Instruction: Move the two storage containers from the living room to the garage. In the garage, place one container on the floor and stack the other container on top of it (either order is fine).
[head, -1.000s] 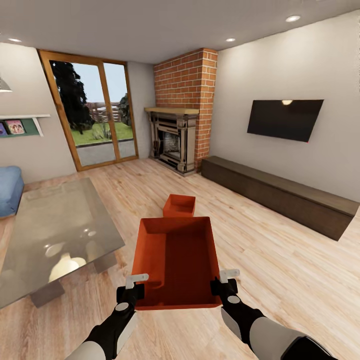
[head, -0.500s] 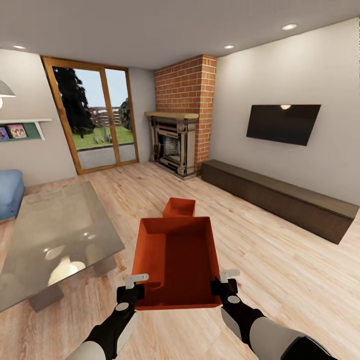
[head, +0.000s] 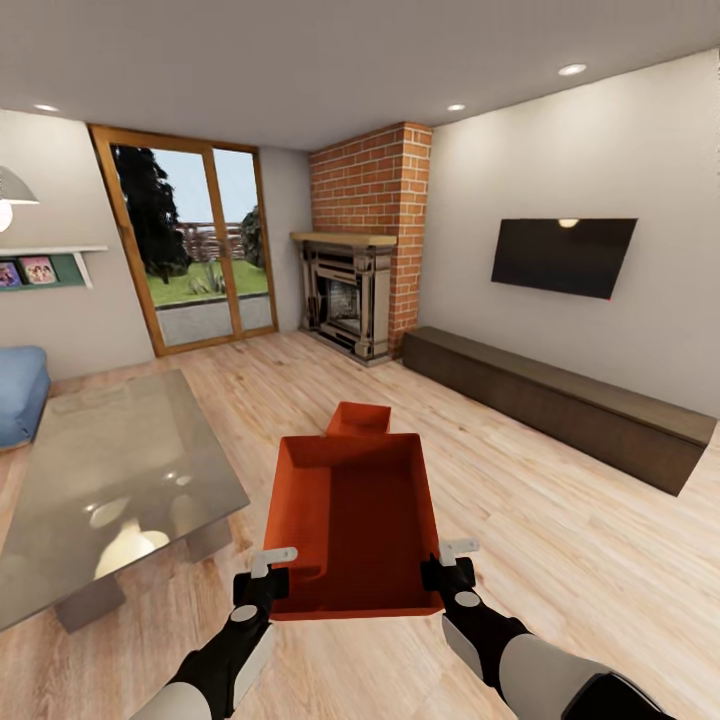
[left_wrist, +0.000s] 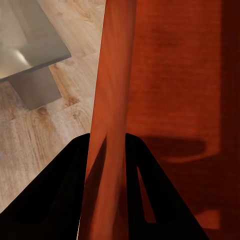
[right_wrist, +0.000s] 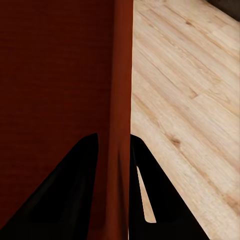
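We hold one orange container w/ left pincer & right pincer clamped on its side walls; 2nd container on wood floor beyond.

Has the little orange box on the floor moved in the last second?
No. The far container keeps its spot on the planks before the fireplace; only the camera view shifted.

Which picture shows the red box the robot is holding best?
The head view: the whole held box shows, open top and all. Each wrist view shows just one wall clamped between black fingers.
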